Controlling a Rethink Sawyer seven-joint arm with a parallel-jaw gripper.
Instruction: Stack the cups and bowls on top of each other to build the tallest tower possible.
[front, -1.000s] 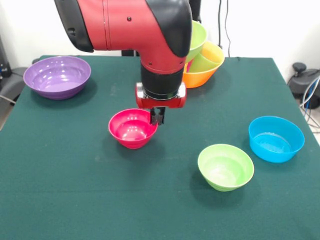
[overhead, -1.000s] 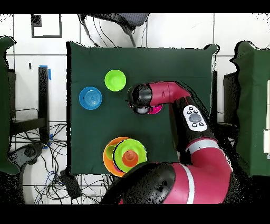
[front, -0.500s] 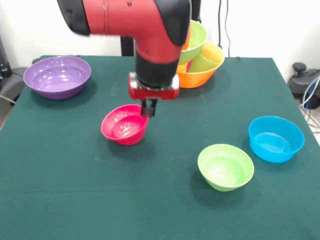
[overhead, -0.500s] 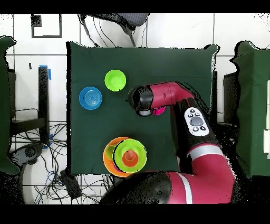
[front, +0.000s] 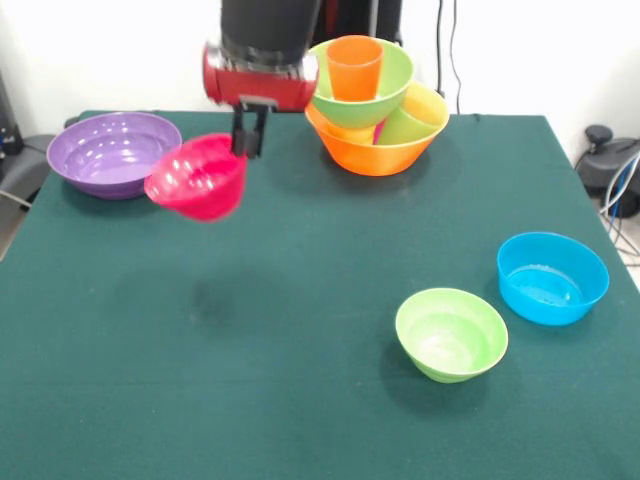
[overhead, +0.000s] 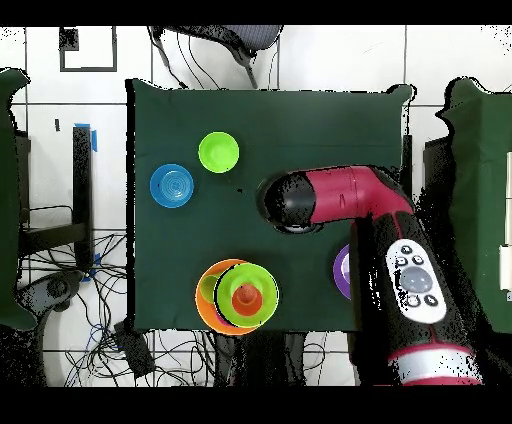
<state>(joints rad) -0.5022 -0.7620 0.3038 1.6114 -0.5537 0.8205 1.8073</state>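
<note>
My gripper (front: 247, 143) is shut on the rim of the small pink-red bowl (front: 196, 181), which hangs tilted well above the table. The tower (front: 374, 100) stands at the far side: a large orange bowl (front: 375, 152), tumblers inside it, a large light-green bowl (front: 392, 85) on them and an orange-red cup (front: 354, 66) in that bowl. In the overhead view the tower (overhead: 238, 296) shows, while my arm (overhead: 330, 200) hides the gripper and the pink-red bowl. The wide purple bowl (front: 114, 152), small light-green bowl (front: 451, 333) and blue bowl (front: 552, 277) rest on the table.
The green tablecloth (front: 300, 400) covers the table. In the overhead view the small green bowl (overhead: 218, 152) and the blue bowl (overhead: 172, 186) lie apart from the tower, and the purple bowl (overhead: 342, 272) is mostly under my arm.
The gripper has lifted the pink-red bowl off the table and carried it up and to the left in the front view. The rising arm has uncovered the tower.
</note>
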